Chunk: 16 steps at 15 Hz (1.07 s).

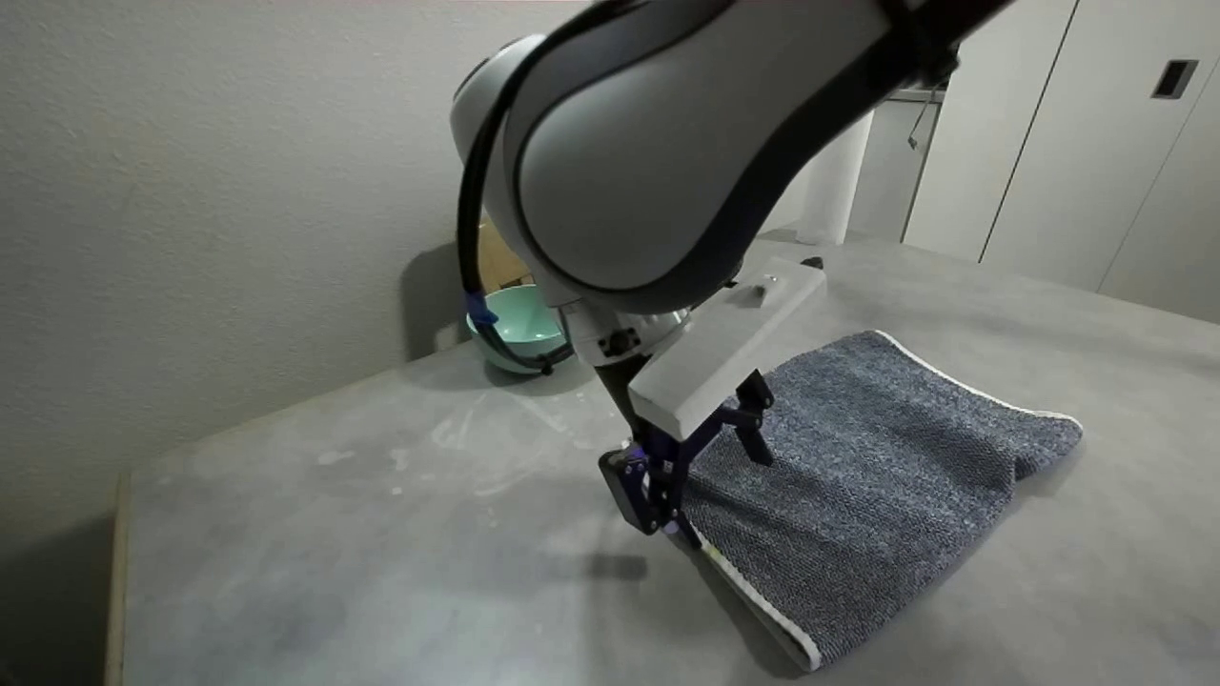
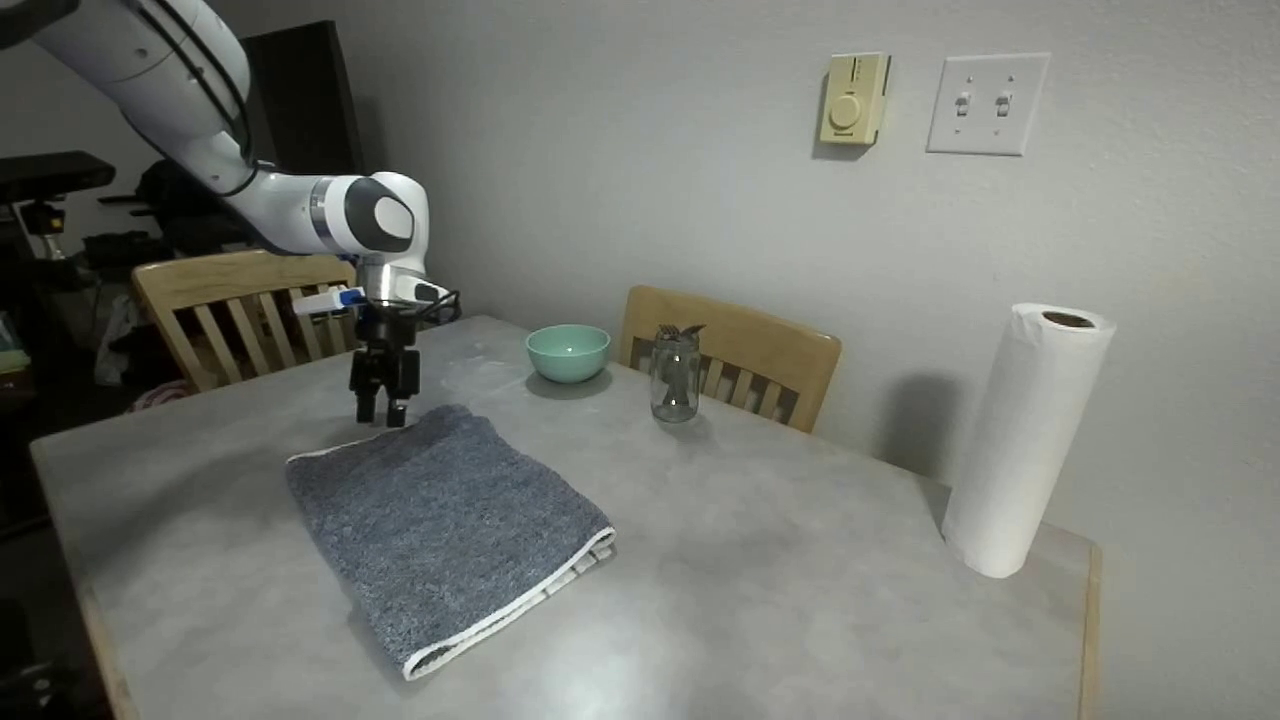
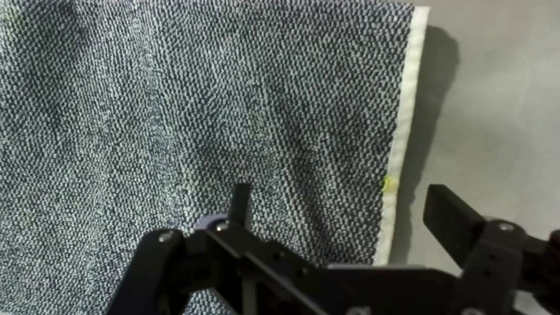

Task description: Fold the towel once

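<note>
The blue-grey towel (image 1: 877, 476) lies on the table with a few wrinkles and white trim; it also shows in an exterior view (image 2: 450, 530) and in the wrist view (image 3: 183, 109). In that exterior view its near edge shows two white-trimmed layers, one over the other, with pale stripes on the lower one. My gripper (image 1: 726, 502) is open and empty at the opposite trimmed edge; it also shows in an exterior view (image 2: 382, 415). In the wrist view the gripper (image 3: 339, 188) has one finger over the towel and one beyond its edge. Fingertip contact cannot be told.
A teal bowl (image 2: 568, 352) and a glass jar with utensils (image 2: 676, 378) stand along the wall side of the grey table (image 2: 800, 620). A paper towel roll (image 2: 1030, 440) stands near the far right corner. Wooden chairs (image 2: 740, 345) stand against the table edges.
</note>
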### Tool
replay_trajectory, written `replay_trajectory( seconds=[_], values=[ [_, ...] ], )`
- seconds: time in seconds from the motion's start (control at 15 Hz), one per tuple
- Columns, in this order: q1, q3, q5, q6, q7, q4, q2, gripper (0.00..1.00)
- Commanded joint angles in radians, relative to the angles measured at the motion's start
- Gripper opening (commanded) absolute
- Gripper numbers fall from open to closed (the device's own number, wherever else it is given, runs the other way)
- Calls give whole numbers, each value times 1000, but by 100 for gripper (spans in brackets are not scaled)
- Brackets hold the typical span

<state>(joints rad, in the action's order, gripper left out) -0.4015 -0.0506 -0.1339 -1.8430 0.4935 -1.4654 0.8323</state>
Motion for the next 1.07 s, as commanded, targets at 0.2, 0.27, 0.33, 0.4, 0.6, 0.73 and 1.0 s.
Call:
replay_trajectory(
  seconds=[0.2, 0.27, 0.33, 0.4, 0.6, 0.73, 1.0],
  values=[
    [-26, 12, -63, 27, -17, 23, -15, 100],
    [-27, 12, -71, 30, -21, 31, -10, 100],
    [-29, 12, -78, 32, -23, 34, -6, 100],
    [-29, 10, -81, 32, -23, 37, -1, 100],
    [-34, 13, -89, 39, -15, 42, 12, 100],
    [-31, 14, -92, 37, -21, 49, 25, 100],
    [-23, 17, -85, 34, -27, 61, 62, 100]
  ],
)
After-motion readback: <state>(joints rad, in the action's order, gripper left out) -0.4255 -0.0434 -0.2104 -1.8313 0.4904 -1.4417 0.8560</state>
